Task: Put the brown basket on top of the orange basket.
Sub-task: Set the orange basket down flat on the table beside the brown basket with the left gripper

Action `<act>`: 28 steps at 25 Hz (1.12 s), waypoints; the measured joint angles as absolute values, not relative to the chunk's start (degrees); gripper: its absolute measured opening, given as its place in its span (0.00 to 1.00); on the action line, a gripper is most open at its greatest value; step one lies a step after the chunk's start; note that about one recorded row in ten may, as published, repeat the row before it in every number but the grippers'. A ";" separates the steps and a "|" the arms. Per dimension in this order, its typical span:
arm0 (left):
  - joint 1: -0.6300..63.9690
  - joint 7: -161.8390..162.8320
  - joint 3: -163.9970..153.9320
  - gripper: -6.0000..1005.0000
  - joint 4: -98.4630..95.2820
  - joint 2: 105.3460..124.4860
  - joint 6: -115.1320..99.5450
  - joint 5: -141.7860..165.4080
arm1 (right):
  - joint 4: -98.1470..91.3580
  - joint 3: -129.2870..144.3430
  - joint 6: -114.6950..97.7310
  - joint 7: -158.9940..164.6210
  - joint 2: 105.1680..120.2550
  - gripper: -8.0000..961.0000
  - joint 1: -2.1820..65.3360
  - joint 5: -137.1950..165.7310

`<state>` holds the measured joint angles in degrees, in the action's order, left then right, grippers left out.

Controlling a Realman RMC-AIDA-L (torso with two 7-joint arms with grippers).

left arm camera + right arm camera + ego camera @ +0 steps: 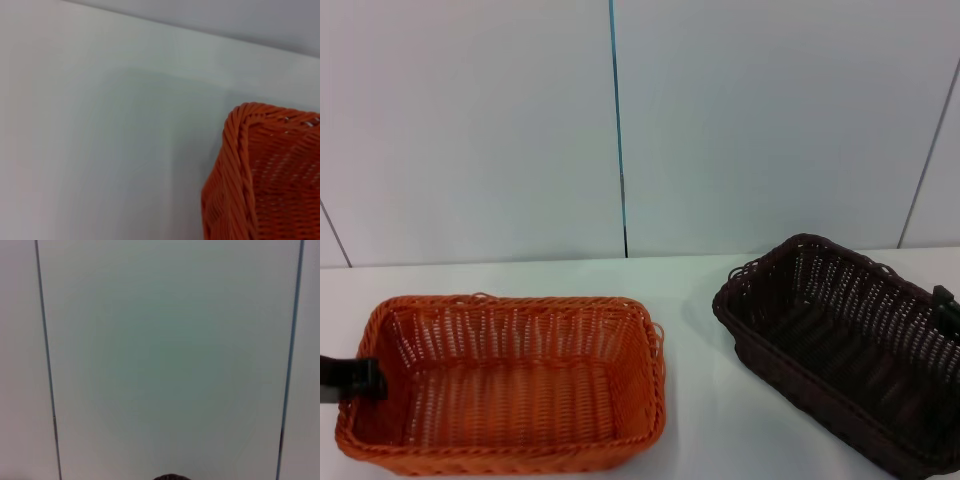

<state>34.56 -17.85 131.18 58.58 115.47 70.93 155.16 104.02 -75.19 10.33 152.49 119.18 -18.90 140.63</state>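
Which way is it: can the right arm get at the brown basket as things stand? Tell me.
Probably yes. The right gripper already sits at the outer rim of the brown basket, which stands apart from the orange basket with nothing between. Whether its fingers have closed on the rim cannot be told.

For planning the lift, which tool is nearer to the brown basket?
Right. The right tool is at the brown basket, by its right rim. The left tool is far across, at the orange basket.
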 joint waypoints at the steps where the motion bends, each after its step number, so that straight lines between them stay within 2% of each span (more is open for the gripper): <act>1: 34.70 -18.01 131.70 0.15 58.56 115.18 71.44 154.67 | 103.89 -75.26 10.53 152.49 119.18 0.76 -18.76 140.63; 17: 36.99 -20.05 135.51 0.16 57.97 112.05 77.99 146.02 | 102.89 -75.32 10.66 152.54 119.18 0.76 -18.11 140.62; 28: 37.96 -20.97 135.97 0.17 52.77 111.54 76.49 142.58 | 102.95 -75.29 10.67 152.59 119.18 0.76 -17.60 140.62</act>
<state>37.96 -20.97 135.97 52.77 111.54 76.49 142.58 102.95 -75.29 10.67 152.59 119.18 -17.60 140.62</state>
